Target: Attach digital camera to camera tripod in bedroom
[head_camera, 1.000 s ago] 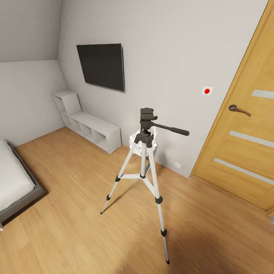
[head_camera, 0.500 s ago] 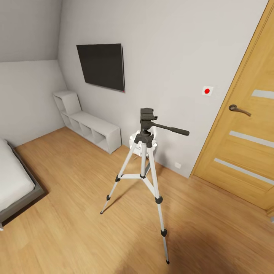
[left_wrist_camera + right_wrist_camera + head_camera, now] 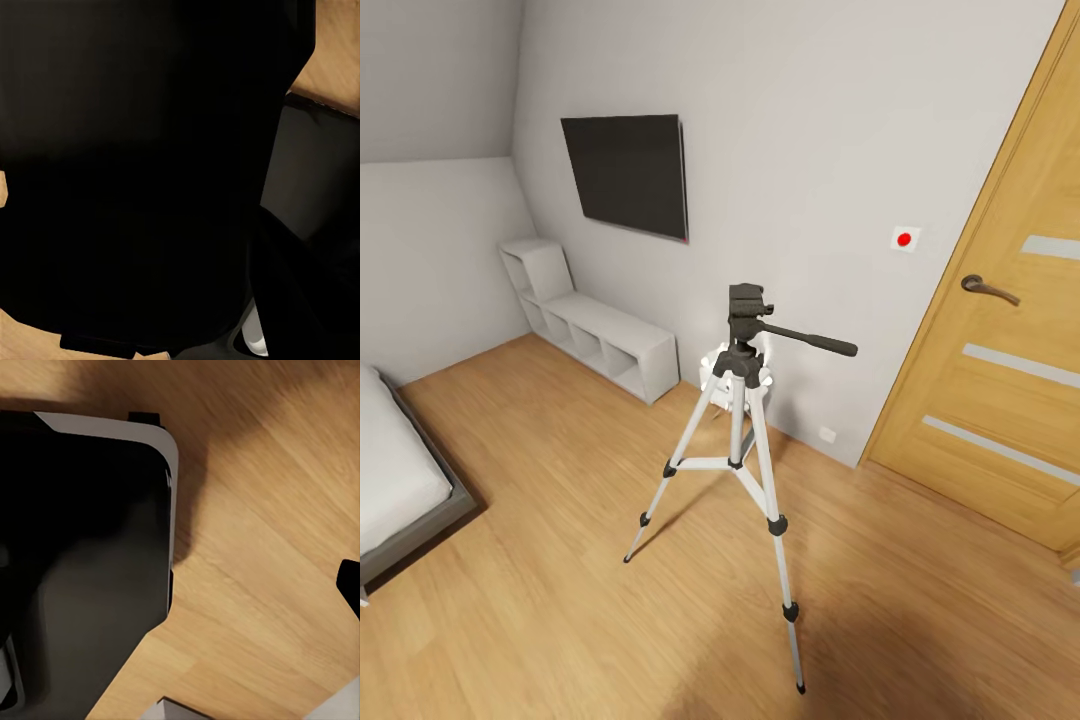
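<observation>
Facing the camera tripod [image 3: 738,440], we see it upright on the wood floor [image 3: 560,480], its three pale legs spread, the black pan head at the top and the long handle reaching toward the wooden door [image 3: 1000,380]. We see no digital camera in these views, so we cannot place it. Neither gripper's jaws are discernible: each wrist view is largely blocked by dark robot bodywork close over the floor, so we cannot tell how far either pair is open or whether it holds anything, nor how the tripod lies relative to them.

Risks, as we judge them:
- Driving in too near could clip a leg and tip the tripod, which looks light and top-heavy
- Swinging an arm could catch the handle and turn the head

Behind the tripod stand a small white lamp [image 3: 716,372] and a grey-white wall with a TV [image 3: 628,175], low white cube shelves [image 3: 595,335] and a wall plate [image 3: 905,239]; a bed [image 3: 395,480] lies at the left edge of our view
</observation>
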{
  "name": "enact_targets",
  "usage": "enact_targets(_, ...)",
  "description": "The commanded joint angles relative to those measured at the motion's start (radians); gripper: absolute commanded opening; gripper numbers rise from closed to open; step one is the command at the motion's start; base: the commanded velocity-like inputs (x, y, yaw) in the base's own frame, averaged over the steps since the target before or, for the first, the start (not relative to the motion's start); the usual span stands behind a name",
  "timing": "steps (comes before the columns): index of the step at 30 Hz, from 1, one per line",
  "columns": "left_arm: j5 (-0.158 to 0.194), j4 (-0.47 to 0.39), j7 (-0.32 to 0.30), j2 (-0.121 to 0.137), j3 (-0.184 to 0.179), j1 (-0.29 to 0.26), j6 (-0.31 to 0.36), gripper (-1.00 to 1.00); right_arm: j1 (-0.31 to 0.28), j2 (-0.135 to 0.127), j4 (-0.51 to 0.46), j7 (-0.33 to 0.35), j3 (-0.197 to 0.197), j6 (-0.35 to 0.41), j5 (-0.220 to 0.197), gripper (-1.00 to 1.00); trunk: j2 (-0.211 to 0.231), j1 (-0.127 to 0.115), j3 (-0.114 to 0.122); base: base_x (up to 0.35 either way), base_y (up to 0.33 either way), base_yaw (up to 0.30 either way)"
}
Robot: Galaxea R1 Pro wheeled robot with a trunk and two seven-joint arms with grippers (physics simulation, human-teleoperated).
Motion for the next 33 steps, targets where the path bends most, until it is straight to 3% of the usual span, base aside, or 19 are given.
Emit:
enact_targets(1,0.007,0.001,-0.003,0.0,-0.008,-0.001,-0.003,-1.0,-0.001,0.0,0.003,-0.002,0.008,-0.005,-0.006,1.0,-0.002,0.0,-0.002,0.0,0.0,0.0)
enact_targets(15,0.007,0.001,-0.003,-0.001,-0.008,-0.001,-0.003,-1.0,-0.001,0.0,0.003,-0.006,0.008,-0.003,-0.005,1.0,-0.002,0.0,-0.002,0.0,-0.007,0.0)
enact_targets(24,0.007,0.001,-0.003,-0.001,-0.008,0.0,-0.003,-1.0,-0.001,0.0,0.003,-0.007,0.008,-0.003,-0.006,1.0,-0.002,0.0,-0.002,0.0,-0.193,0.0)
enact_targets(33,0.007,0.001,-0.003,0.001,-0.008,-0.001,-0.003,-1.0,-0.001,0.001,0.003,-0.006,0.008,-0.003,-0.006,1.0,-0.002,0.0,-0.002,0.0,-0.041,0.003)
